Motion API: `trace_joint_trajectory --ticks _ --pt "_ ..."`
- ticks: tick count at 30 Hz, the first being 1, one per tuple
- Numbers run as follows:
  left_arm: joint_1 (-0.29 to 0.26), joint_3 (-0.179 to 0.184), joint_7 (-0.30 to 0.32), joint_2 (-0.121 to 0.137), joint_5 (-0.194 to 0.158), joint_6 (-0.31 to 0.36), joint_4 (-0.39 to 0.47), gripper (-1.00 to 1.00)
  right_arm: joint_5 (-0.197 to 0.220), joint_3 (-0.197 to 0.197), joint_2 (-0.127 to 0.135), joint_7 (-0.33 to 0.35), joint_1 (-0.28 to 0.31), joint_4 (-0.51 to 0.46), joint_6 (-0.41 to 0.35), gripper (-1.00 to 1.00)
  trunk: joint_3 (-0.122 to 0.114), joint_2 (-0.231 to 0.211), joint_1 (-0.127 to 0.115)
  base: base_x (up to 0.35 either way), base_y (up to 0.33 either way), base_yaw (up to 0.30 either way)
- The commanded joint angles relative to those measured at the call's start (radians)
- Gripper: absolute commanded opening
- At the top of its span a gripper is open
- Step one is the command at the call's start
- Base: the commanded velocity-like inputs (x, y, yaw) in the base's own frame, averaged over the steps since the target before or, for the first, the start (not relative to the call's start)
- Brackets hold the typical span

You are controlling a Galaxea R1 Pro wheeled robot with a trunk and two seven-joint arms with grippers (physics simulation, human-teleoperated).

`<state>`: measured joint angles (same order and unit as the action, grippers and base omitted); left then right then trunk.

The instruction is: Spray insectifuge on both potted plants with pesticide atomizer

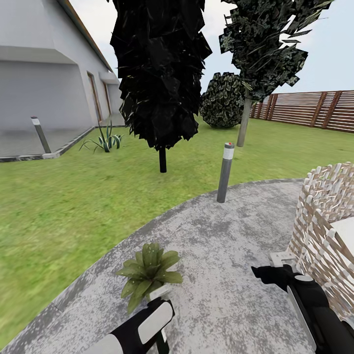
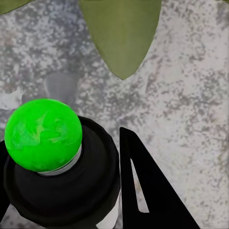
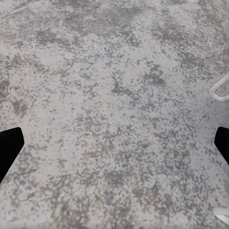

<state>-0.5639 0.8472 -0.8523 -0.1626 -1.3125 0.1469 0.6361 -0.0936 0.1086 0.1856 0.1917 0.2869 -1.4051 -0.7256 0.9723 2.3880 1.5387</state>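
The dark-bodied pesticide atomizer [image 2: 62, 186], green-capped here, sits clamped in the left gripper [image 1: 160, 307] just beside the speckled broad-leaved potted plant [image 1: 147, 273] on the mottled grey patio [image 1: 226, 275]. The right gripper [image 3: 114, 143] hangs with fingers apart. Risk — spray aimed this near may miss the far leaves.

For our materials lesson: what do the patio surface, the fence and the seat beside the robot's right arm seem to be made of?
Patio: looks like stone or concrete, matt, judging by its mottled grey speckle.
Fence: apparently wood, brown horizontal slats between darker posts.
Seat: seems woven wicker, pale interlaced strands with gaps; natural or synthetic cannot be told.
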Motion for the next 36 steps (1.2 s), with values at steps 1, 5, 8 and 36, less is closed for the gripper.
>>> trace_joint_trajectory --ticks 1,5,8,36 --pt "0.000 0.000 -0.001 0.000 0.001 -0.001 -0.001 -1.00 0.000 0.000 0.000 0.000 0.000 0.000 0.000 1.00 0.000 0.000 0.000 0.000 0.000 0.000" --pt "0.000 0.000 -0.006 0.001 0.000 -0.039 0.000 -1.00 0.000 0.001 0.000 0.000 0.000 0.000 0.000 1.00 0.000 0.000 0.000 0.027 0.000 0.000" --pt "0.000 0.000 -0.006 0.001 -0.002 -0.043 -0.002 -1.00 0.000 0.002 0.000 0.000 0.000 -0.001 0.000 1.00 0.000 0.000 0.000 0.238 0.000 0.000" --pt "-0.001 -0.042 -0.052 0.003 -0.051 -0.060 -0.025 -1.00 0.000 0.002 0.000 0.000 0.000 -0.002 0.000 1.00 0.000 0.000 0.000 -0.016 0.030 0.000"
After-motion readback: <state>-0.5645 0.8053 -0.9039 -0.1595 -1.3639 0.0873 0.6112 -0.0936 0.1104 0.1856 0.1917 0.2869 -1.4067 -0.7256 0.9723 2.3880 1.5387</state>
